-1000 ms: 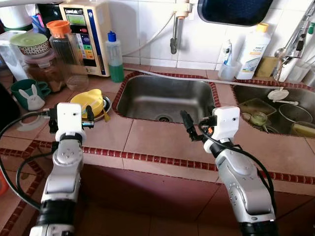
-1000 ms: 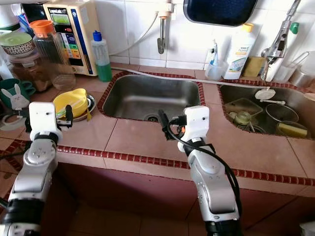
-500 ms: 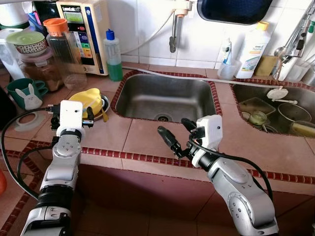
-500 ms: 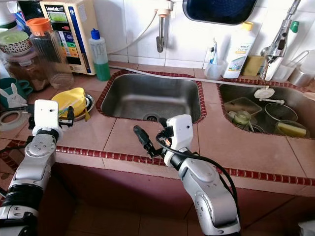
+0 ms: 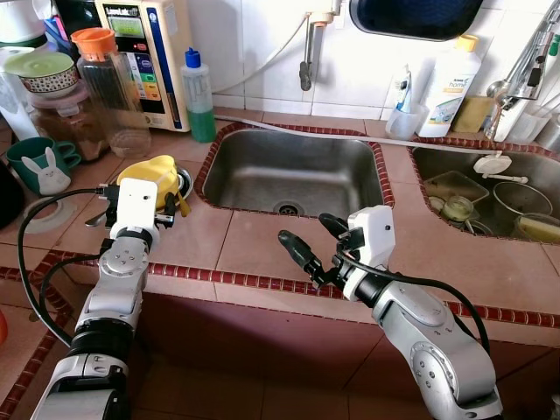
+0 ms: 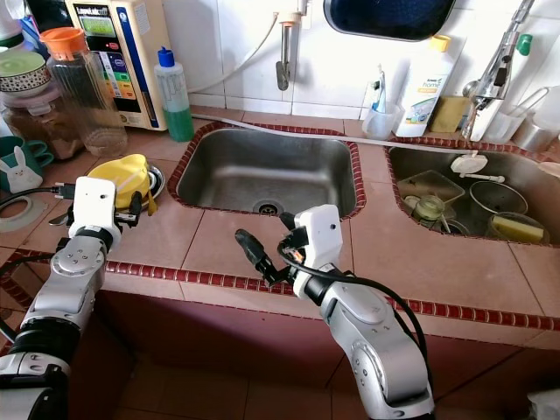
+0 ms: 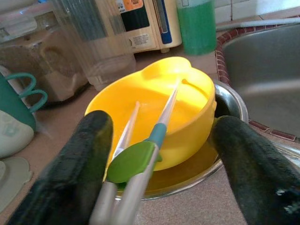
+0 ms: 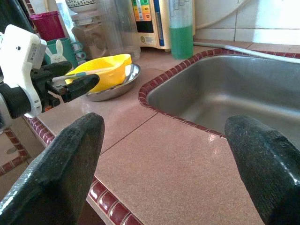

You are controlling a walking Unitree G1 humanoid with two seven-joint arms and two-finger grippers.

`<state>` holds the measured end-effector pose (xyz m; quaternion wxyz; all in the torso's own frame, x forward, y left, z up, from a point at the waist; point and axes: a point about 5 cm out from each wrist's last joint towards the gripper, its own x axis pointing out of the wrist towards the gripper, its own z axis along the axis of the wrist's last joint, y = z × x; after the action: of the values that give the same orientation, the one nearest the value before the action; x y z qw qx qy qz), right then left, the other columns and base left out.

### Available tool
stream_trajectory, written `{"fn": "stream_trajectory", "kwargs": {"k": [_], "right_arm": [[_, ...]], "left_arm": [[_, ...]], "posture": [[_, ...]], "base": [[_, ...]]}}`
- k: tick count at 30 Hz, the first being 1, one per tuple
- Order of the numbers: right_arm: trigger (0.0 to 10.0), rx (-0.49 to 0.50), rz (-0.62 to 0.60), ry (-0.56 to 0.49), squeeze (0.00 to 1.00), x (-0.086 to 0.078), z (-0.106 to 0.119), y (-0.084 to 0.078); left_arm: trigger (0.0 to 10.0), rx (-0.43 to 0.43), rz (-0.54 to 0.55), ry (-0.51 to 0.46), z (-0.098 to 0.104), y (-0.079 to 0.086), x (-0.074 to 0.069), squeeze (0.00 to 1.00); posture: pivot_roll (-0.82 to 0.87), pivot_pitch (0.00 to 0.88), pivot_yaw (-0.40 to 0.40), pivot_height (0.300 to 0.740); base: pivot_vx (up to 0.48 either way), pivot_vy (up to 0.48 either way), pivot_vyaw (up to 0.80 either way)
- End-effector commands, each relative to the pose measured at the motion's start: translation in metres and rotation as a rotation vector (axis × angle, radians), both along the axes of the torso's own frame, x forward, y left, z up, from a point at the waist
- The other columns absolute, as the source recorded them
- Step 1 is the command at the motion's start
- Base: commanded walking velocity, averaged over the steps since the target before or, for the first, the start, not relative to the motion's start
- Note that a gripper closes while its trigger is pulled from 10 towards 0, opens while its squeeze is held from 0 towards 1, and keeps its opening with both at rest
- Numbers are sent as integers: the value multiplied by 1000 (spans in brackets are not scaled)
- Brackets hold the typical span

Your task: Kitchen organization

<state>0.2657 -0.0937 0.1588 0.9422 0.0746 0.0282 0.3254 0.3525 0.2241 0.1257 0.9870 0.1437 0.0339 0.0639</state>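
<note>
A yellow bowl [image 5: 154, 170] sits in a shallow steel dish [image 7: 230, 101] on the tiled counter, left of the sink. Two thin utensils joined by a green tab [image 7: 132, 161] lie in the bowl, their handles sticking out toward me. My left gripper [image 7: 159, 154] is open, level with the bowl's near rim. Its fingers [image 5: 167, 208] stand on either side of the utensil handles without touching them. My right gripper [image 5: 313, 238] is open and empty. It hangs over the counter in front of the sink and points left toward the bowl.
The steel sink basin [image 5: 293, 171] lies just right of the bowl. A second basin [image 5: 490, 206] holds dishes at the far right. Behind the bowl stand a green soap bottle [image 5: 199, 87] and a clear pitcher [image 5: 109, 83], and left of it a bunny mug [image 5: 39, 166].
My left gripper has moved closer to the yellow bowl. The right gripper swung left and down over the counter front a second ago, and has since barely moved.
</note>
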Motion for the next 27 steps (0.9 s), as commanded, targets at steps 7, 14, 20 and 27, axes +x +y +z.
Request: {"fn": "stream_trajectory", "kwargs": {"k": [7, 14, 20, 27], "right_arm": [[10000, -6, 22, -21, 0, -3, 6, 2], [10000, -7, 23, -19, 0, -3, 5, 2], [10000, 12, 12, -9, 0, -1, 5, 2], [10000, 10, 12, -10, 0, -1, 5, 3]], "left_arm": [[0, 9, -6, -15, 5, 5, 3, 0], [0, 13, 4, -31, 7, 7, 2, 0], [0, 18, 15, -44, 9, 11, 2, 0], [0, 26, 30, -66, 16, 15, 2, 0]], "posture": [[-4, 13, 0, 740], [0, 19, -5, 740], [1, 18, -3, 740], [4, 17, -2, 740]], "base": [[0, 0, 0], [0, 0, 0], [0, 0, 0], [0, 0, 0]]}}
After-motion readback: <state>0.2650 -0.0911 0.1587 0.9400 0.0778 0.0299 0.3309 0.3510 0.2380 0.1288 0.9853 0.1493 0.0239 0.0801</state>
